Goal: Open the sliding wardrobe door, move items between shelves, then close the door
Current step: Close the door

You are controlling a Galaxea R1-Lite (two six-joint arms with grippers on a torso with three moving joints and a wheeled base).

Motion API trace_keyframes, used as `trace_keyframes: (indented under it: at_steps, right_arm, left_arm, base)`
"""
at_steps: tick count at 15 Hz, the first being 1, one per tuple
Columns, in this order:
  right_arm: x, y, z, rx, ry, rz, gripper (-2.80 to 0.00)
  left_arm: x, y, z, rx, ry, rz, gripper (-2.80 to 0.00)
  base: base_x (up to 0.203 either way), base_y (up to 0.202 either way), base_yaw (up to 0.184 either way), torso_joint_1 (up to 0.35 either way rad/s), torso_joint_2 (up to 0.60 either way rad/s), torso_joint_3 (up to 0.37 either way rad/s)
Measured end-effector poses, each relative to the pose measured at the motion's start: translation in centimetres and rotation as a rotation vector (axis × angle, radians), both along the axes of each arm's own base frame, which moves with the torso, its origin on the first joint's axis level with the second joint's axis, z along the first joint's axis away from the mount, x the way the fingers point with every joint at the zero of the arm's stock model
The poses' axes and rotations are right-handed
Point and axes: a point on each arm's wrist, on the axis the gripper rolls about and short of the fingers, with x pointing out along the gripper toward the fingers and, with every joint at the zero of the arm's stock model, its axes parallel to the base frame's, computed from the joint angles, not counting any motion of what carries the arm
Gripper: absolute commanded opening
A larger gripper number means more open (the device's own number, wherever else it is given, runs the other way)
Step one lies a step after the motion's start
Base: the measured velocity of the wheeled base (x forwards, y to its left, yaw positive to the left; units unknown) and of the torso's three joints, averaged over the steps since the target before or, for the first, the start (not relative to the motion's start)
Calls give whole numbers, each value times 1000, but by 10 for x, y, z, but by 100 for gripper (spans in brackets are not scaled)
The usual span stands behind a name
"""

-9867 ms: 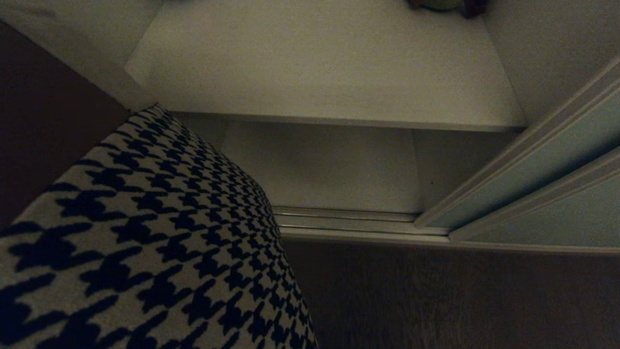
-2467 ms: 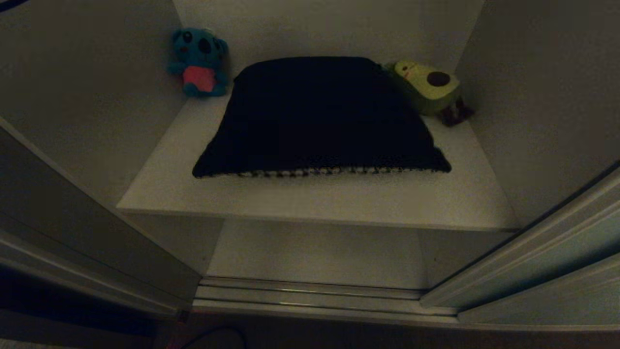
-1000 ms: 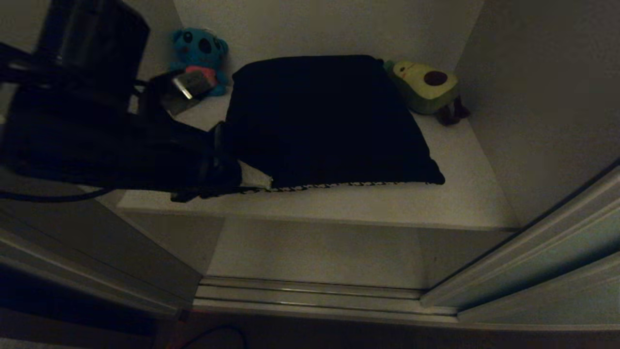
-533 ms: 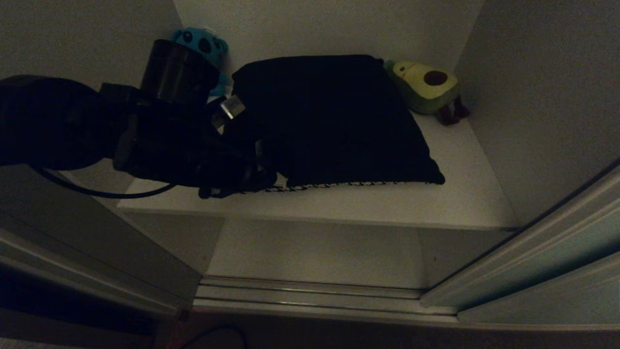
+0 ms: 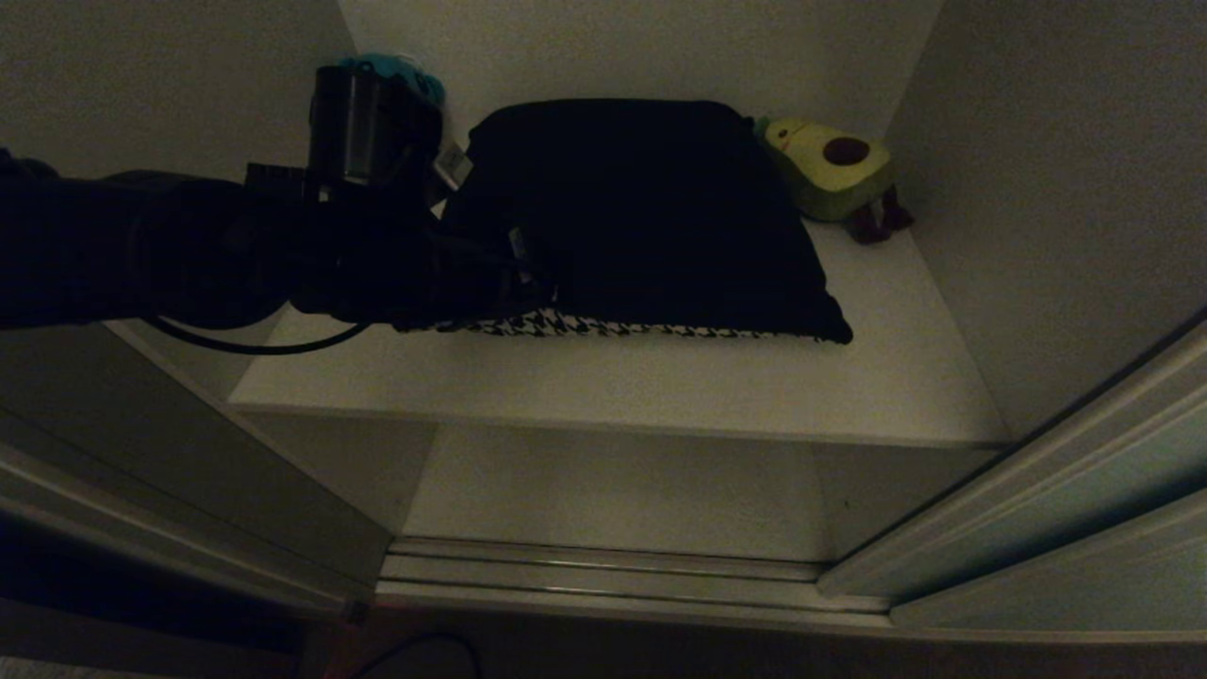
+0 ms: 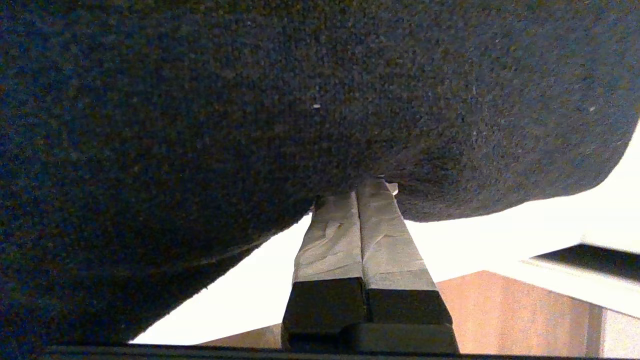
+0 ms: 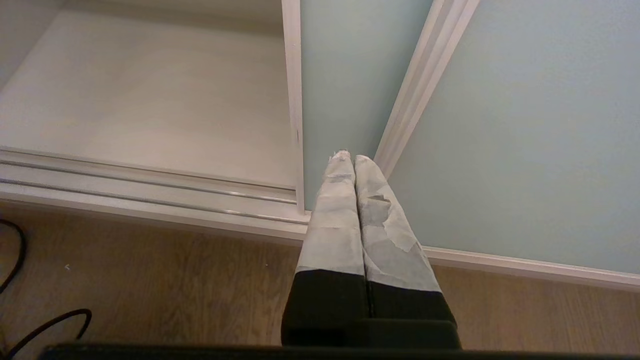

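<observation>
The cushion [image 5: 651,217] lies on the upper shelf [image 5: 660,387], dark side up, with a strip of black-and-white houndstooth along its front edge. My left gripper [image 5: 533,288] reaches in from the left to the cushion's front left corner. Its taped fingers [image 6: 330,235] are shut together, and the tips [image 6: 367,187] press against the dark fabric [image 6: 250,100] with nothing between them. The lower shelf [image 5: 613,490] is bare. The sliding wardrobe door [image 5: 1066,490] stands slid to the right. My right gripper [image 7: 348,157] hangs shut, low in front of the door [image 7: 525,125].
An avocado plush [image 5: 834,165] sits at the shelf's back right corner. A blue plush [image 5: 401,68] at the back left is mostly hidden by my arm. Floor rails [image 5: 603,566] run along the wardrobe's opening. A black cable [image 7: 45,320] lies on the wooden floor.
My left arm has reached further in and to the right. The cushion has slid a little toward the back, and more houndstooth shows at its front left corner.
</observation>
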Motion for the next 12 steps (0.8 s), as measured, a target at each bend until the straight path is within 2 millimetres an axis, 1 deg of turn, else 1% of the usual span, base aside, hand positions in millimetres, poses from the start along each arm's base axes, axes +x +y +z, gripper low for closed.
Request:
trace_keyframes:
  at_steps: [2,4,7,8,9,10,12]
  right_arm:
    - [0,0,0,0,0,0,-280]
    - [0,0,0,0,0,0,-280]
    - [0,0,0,0,0,1,-280]
    - [0,0,0,0,0,0,-280]
    - [0,0,0,0,0,0,-280]
    - [0,0,0,0,0,0,-280]
    - [0,0,0,0,0,0,-280]
  left_arm:
    - [-7,3,6,-12,-9,-11,-280]
    - [-27,10,21,-43,-34,-60,-280]
    - [-81,28,57,-79,-100,-157,-280]
    - [-102,37,71,-67,-133,-171,-280]
    - [-119,47,81,-36,-169,-152,-280]
    - [-131,56,87,5,-202,-99,-280]
    - [-154,76,101,83,-292,82,-280]
  base:
    - [0,0,0,0,0,0]
    - [0,0,0,0,0,0]
    - [0,0,0,0,0,0]
    - [0,0,0,0,0,0]
    - [0,0,0,0,0,0]
    - [0,0,0,0,0,0]
    - [0,0,0,0,0,0]
